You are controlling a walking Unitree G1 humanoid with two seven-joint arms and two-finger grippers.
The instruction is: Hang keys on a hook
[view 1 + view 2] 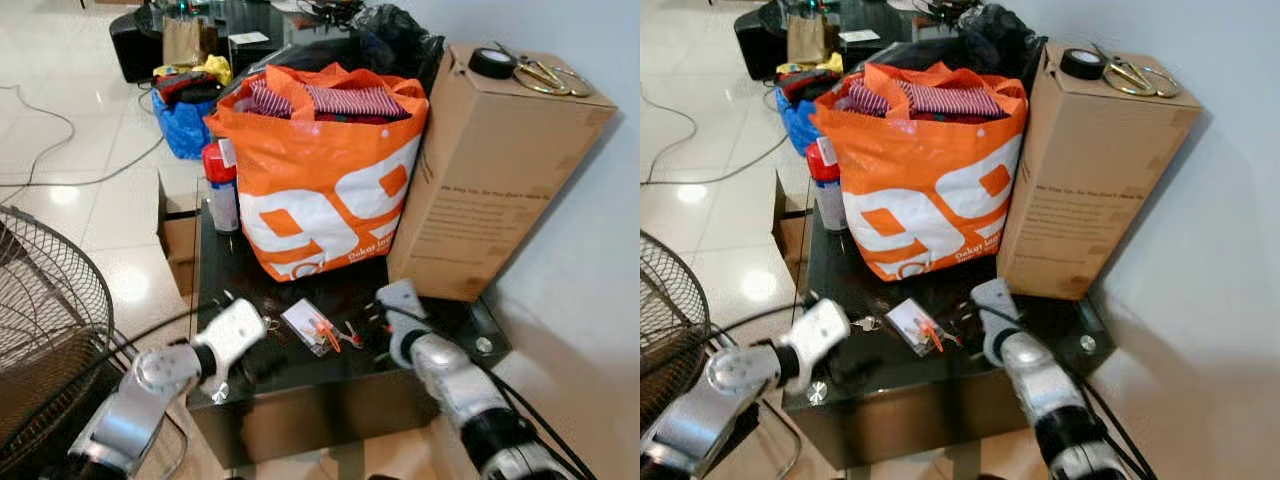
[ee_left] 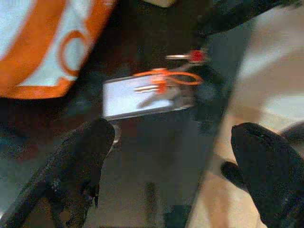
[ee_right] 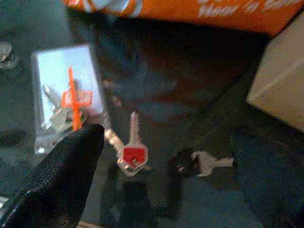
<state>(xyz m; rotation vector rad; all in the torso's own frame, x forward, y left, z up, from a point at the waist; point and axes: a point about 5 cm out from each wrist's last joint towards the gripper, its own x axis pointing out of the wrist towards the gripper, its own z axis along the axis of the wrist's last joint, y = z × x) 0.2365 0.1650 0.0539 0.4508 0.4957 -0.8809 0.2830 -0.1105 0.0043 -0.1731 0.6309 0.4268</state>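
Observation:
On the dark glass table (image 1: 300, 375) lies a clear packet (image 1: 310, 324) with keys and an orange tag on top of it. A red-headed key (image 3: 133, 153) lies just beside it, and a black-headed key (image 3: 203, 164) a little further along. My left gripper (image 2: 173, 161) hovers low over the table's front edge, open, with the packet (image 2: 142, 95) ahead of its fingertips (image 2: 83, 161). Facing it from the other side of the keys, my right gripper (image 3: 180, 190) is open too, one finger (image 3: 61, 175) close to the red key. Neither holds anything.
An orange shopping bag (image 1: 320, 170) full of clothes and a tall cardboard box (image 1: 490, 170) stand behind the keys. A tape roll (image 1: 492, 62) and scissors lie on the box. A spray can (image 1: 220, 190) stands left of the bag, a fan grille (image 1: 40, 300) at the floor's left.

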